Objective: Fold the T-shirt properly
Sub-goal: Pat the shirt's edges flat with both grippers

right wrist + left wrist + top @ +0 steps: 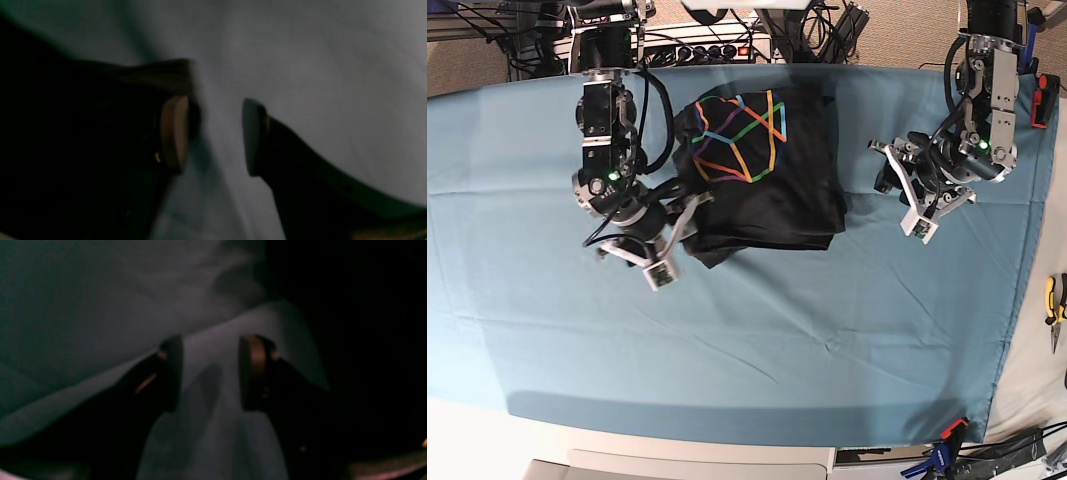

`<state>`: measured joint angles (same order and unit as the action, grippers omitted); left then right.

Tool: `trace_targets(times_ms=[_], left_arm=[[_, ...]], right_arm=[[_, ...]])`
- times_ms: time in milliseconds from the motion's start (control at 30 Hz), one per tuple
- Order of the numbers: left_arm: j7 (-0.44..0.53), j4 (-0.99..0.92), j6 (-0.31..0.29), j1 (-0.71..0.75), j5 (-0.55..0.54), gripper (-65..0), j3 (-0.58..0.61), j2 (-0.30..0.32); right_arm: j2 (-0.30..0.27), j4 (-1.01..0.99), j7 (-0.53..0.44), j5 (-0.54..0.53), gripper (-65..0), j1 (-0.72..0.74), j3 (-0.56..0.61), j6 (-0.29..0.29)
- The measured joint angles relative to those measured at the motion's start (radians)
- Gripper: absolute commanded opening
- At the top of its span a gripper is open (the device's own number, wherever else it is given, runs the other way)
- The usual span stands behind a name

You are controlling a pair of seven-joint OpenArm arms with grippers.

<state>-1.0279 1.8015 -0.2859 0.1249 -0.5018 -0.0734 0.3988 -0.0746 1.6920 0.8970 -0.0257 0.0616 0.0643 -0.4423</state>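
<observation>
Just beside the spread-apart right hand (689, 207) lies the T-shirt (762, 190), unheld.

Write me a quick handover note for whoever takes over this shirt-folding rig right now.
Left gripper: open, empty, over the blue table cloth, off to the side of the shirt.
Right gripper: open, nothing between the fingers, right at the shirt's edge.
T-shirt: lies at the far middle of the table, folded into a rough rectangle with the coloured print facing up.
Done: the shirt is folded into a compact shape.
Left: the near corner by the right gripper looks rumpled and sticks out; it probably needs tidying or one more fold.
</observation>
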Motion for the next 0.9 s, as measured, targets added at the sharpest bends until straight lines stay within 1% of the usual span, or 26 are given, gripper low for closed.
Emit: trace_targets(times_ms=[33,67,100,167,200,233,267,300,333,367,433,467,500,533,567,600,633,667,833,900], left_arm=[[0.0,0.0,0.0,0.0,0.0,-39.3,0.0,0.0],[0.0,0.0,0.0,0.0,0.0,-39.3,0.0,0.0],[0.0,0.0,0.0,0.0,0.0,-39.3,0.0,0.0],[0.006,0.0,0.0,0.0,0.0,-39.3,0.0,0.0],[0.008,0.0,0.0,0.0,0.0,-40.3,0.0,0.0],[0.008,0.0,0.0,0.0,-0.005,-43.0,0.0,0.0],[0.008,0.0,0.0,0.0,-0.02,-47.4,0.0,0.0],[0.008,0.0,0.0,0.0,-0.037,-53.4,0.0,0.0],[0.008,0.0,0.0,0.0,-0.065,-60.8,0.0,0.0],[0.007,0.005,-0.002,0.0,-0.092,-65.0,0.0,0.0],[-0.009,0.042,-0.051,0.003,-0.138,-65.0,0.0,0.0],[-0.01,0.071,-0.076,0.006,-0.173,-65.0,0.0,0.0],[-0.011,0.099,-0.095,0.009,-0.21,-65.0,0.0,0.0],[-0.005,0.124,-0.111,0.013,-0.238,-65.0,0.0,0.0],[-0.003,0.147,-0.113,0.021,-0.262,-65.0,0.0,0.0],[-0.002,0.165,-0.115,0.032,-0.275,-65.0,0.0,-0.005],[-0.003,0.178,-0.114,0.048,-0.282,-65.0,-0.001,-0.015],[-0.007,0.183,-0.115,0.066,-0.299,-65.0,-0.002,-0.032],[-0.011,0.183,-0.115,0.135,-0.357,-65.0,-0.001,-0.171],[-0.01,0.183,-0.116,0.146,-0.357,-65.0,0.001,-0.209]], right_arm=[[0.0,0.0,-0.002,0.002,-38.8,0.0,-0.014,0.027],[0.0,0.0,-0.002,0.002,-40.2,0.0,-0.032,0.037],[0.0,0.0,0.0,-0.002,-45.4,0.002,-0.047,0.04],[0.0,0.0,0.023,-0.071,-61.4,0.002,-0.078,0.04],[0.0,0.0,0.039,-0.109,-65.0,0.002,-0.091,0.039],[0.0,0.0,0.055,-0.156,-65.0,0.002,-0.105,0.029],[0.0,0.0,0.076,-0.218,-65.0,0.002,-0.122,-0.006],[0.0,0.0,0.099,-0.297,-65.0,0.002,-0.14,-0.055],[0.001,0.001,0.123,-0.391,-65.0,0.002,-0.158,-0.091],[0.0,0.002,0.151,-0.491,-65.0,0.002,-0.179,-0.124],[0.0,0.003,0.203,-0.668,-65.0,0.002,-0.221,-0.195],[0.0,0.003,0.238,-0.747,-65.0,0.002,-0.238,-0.243],[0.0,0.005,0.285,-0.829,-65.0,0.002,-0.251,-0.254],[0.0,0.005,0.319,-0.892,-65.0,0.002,-0.261,-0.253],[0.0,0.005,0.353,-0.947,-65.0,-0.002,-0.269,-0.251],[0.0,0.005,0.367,-0.991,-65.0,-0.011,-0.275,-0.253],[0.0,0.005,0.37,-1.02,-65.0,-0.024,-0.276,-0.253],[0.0,0.005,0.371,-1.022,-65.0,-0.04,-0.276,-0.254],[0.003,0.003,0.379,-1.005,-65.0,-0.106,-0.275,-0.254],[0.003,0.002,0.374,-1.006,-65.0,-0.102,-0.277,-0.254]])
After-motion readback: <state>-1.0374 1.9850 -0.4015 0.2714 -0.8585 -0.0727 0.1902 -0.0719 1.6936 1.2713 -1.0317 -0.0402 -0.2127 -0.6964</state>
